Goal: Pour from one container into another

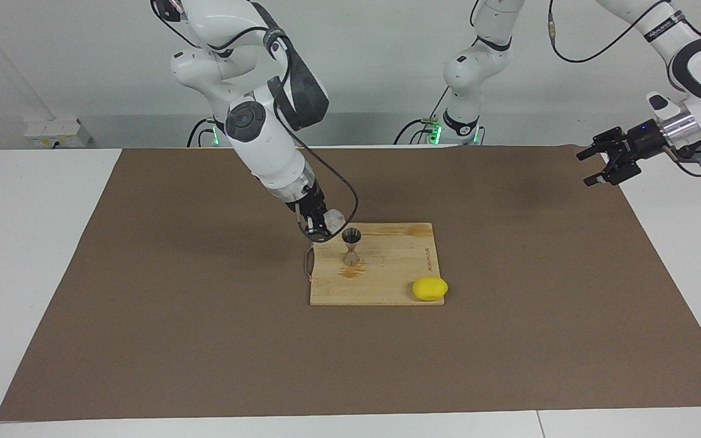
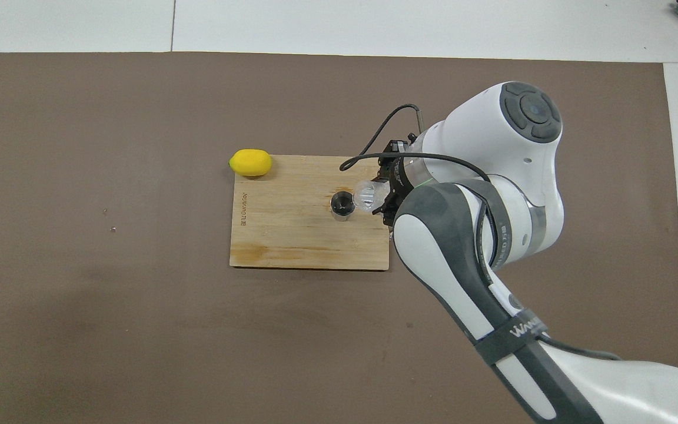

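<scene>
Nearest the robots on your wooden board (image 1: pixel 387 267), the right pincer (image 1: pixel 325 226) grips the small clear glass cup (image 1: pixel 332 218), tipped on its side with its mouth at the rim of the silver hourglass jigger (image 1: pixel 351 246), which stands upright mid-board. The board's edge carries a small printed mark you cannot read, and a yellow lemon (image 1: pixel 429 288) sits at the corner farthest from the robots. Your left pincer (image 1: pixel 603 164) is moving with fingers spread, holding nothing, over the bench (image 1: pixel 679 255) mat's edge at its own end.
</scene>
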